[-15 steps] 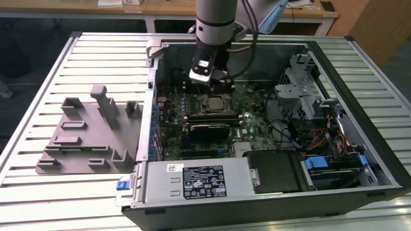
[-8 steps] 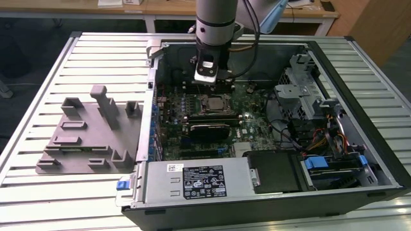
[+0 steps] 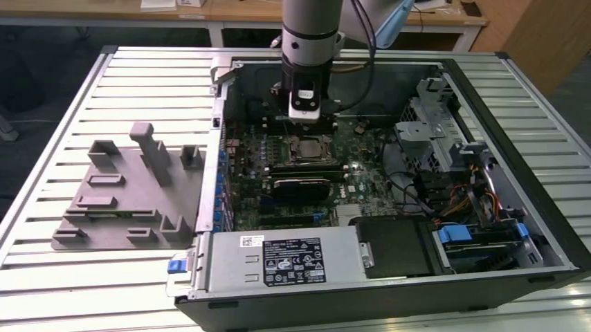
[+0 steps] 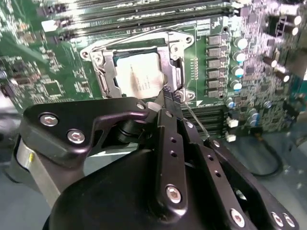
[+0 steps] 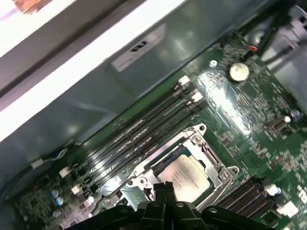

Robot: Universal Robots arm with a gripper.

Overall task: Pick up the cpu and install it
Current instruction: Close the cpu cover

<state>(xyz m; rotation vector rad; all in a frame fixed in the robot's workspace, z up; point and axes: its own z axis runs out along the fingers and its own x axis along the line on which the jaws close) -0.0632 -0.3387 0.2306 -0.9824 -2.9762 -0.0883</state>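
The silver-grey robot arm reaches straight down from above into the open black computer case, which lies on the slatted metal desk. Its black gripper points downward and hangs just above the green motherboard. In both wrist views the two black fingers are pressed together with nothing between them.

The cpu, a small flat square chip with a silver-grey metal top and a paler rim, lies level inside the silver metal socket frame on the motherboard. It sits just beside the fingertips, apart from them.

In the second wrist view the fingertips overlap the frame's edge, and whether they touch it cannot be told. The gripper's own black body hides the board beneath it.
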